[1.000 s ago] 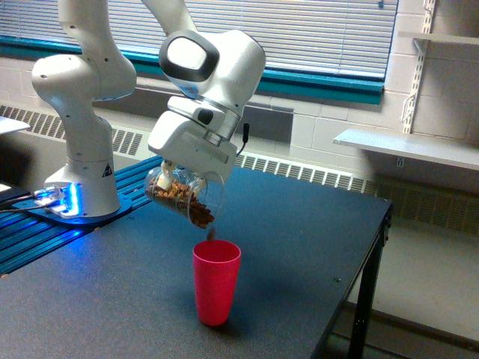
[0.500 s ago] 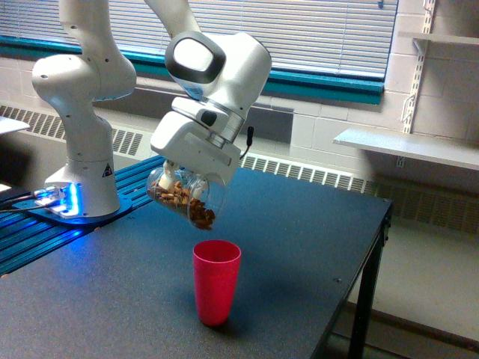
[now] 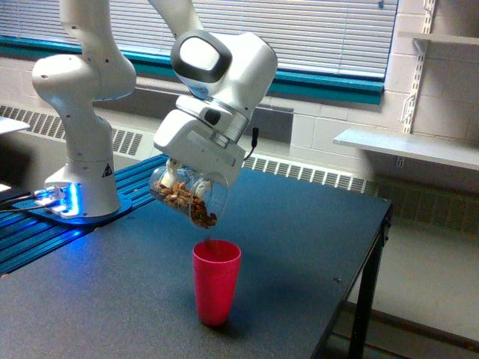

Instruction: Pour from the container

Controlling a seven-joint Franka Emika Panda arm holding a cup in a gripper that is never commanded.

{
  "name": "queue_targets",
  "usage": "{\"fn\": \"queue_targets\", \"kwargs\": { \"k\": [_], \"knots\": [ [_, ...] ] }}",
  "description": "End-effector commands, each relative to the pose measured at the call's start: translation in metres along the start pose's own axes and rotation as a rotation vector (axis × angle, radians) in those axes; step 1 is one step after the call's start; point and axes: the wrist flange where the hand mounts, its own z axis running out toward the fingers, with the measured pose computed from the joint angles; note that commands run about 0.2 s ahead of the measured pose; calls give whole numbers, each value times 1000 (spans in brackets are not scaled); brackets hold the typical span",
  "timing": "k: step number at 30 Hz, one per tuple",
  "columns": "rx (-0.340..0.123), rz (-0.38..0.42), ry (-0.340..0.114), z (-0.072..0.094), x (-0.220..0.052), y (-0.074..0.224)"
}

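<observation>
Container: clear jar (image 3: pixel 187 196) of nuts, tilted mouth-down at frame centre, just above the red cup (image 3: pixel 216 281)
Pincer: (image 3: pixel 174 179) clamped on the jar
Risk: nuts may tumble in a clump, miss the rim, scatter on the surface (image 3: pixel 299 239)

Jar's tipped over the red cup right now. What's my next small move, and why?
Probably hold position and tip the container slightly further. Its mouth sits just above the red cup, a nut is falling at the rim, and many nuts remain inside. The gripper grips the jar, so no repositioning seems needed.
</observation>
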Motion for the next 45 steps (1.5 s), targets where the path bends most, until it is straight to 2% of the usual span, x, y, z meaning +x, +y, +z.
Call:
{"fn": "queue_targets", "kwargs": {
  "k": [1, 13, 23, 45],
  "knots": [
    [-13, 19, 12, -7, 1, -5],
    [-53, 38, 10, -9, 0, -6],
    [-61, 51, 8, -7, 4, -8],
    [-115, 50, 19, -1, 22, -9]
  ]
}}
